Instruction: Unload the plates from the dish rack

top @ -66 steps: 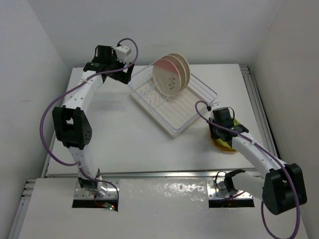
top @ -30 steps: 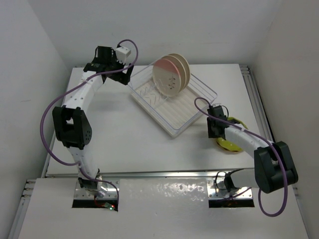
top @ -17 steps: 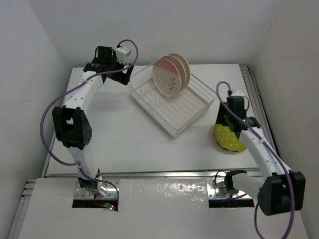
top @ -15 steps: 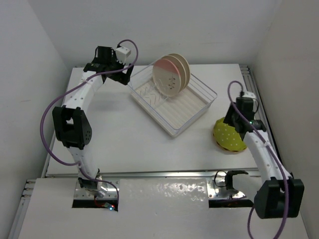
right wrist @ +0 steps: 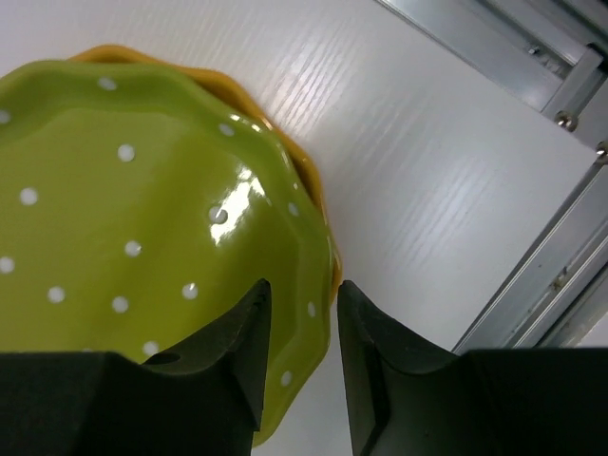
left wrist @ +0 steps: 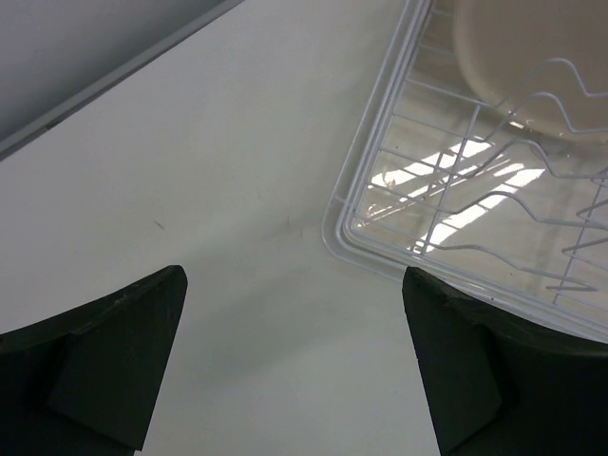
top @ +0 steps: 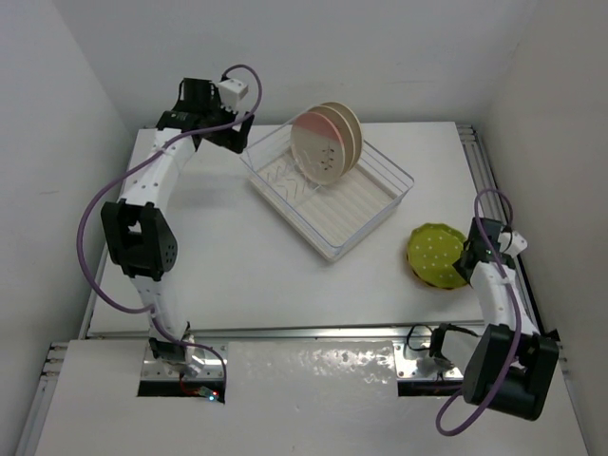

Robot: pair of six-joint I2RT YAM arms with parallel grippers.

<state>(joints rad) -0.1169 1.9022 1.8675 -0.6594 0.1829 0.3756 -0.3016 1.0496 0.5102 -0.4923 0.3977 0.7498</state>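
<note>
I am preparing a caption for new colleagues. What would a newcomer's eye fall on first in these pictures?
The eye goes first to the yellow-green plate with white dots, lying flat on an orange plate on the table right of the dish rack, close to the right end effector. Next come the pink plate and the two beige plates behind it, standing upright at the far end of the white rack.

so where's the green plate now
Top view, right side: the green plate lies on the orange plate, right of the dish rack, by the right end effector.
</note>
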